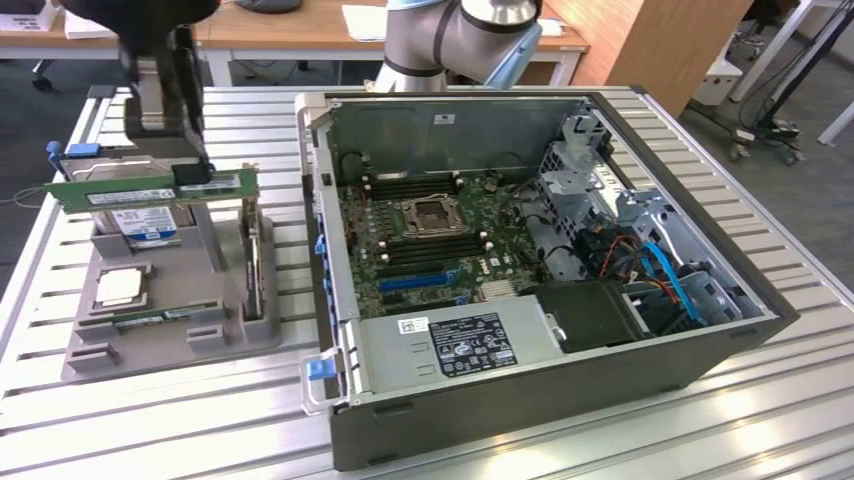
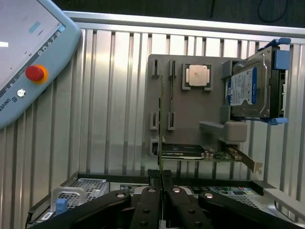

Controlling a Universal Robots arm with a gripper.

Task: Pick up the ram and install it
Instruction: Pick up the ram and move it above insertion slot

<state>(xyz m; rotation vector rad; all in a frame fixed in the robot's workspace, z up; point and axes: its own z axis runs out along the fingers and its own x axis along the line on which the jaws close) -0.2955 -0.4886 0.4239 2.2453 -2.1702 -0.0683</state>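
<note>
Jaws (image 1: 191, 178) clenched on the ram (image 1: 134, 190), gripping its upper edge to the exterior view's right of the middle; the stick hangs roughly level above the grey holder (image 1: 174, 320), in front of the hard drive (image 1: 140, 222), apart from the holder's slots and well apart from the open computer case (image 1: 534, 400) on the bench (image 1: 80, 420). Step in hand, as I judge it: carrying the stick across to the motherboard (image 1: 441, 230). To do it well: keep the stick level, since the off-centre grip leaves a long free end that could swing or catch the hard drive or the case wall; travel high enough to pass the case rim; hold the board's long edge parallel to the memory slots (image 1: 427, 245) beside the processor socket, and avoid any twist, as the board is thin. Exterior view gives the stick's full length, its height above the holder and the route to the case; wrist view gives the fingertips pressed together with the board edge-on as a thin line, and beyond it a processor chip (image 2: 198, 75), an expansion card (image 2: 190, 152) and a teach pendant (image 2: 28, 57).
</note>
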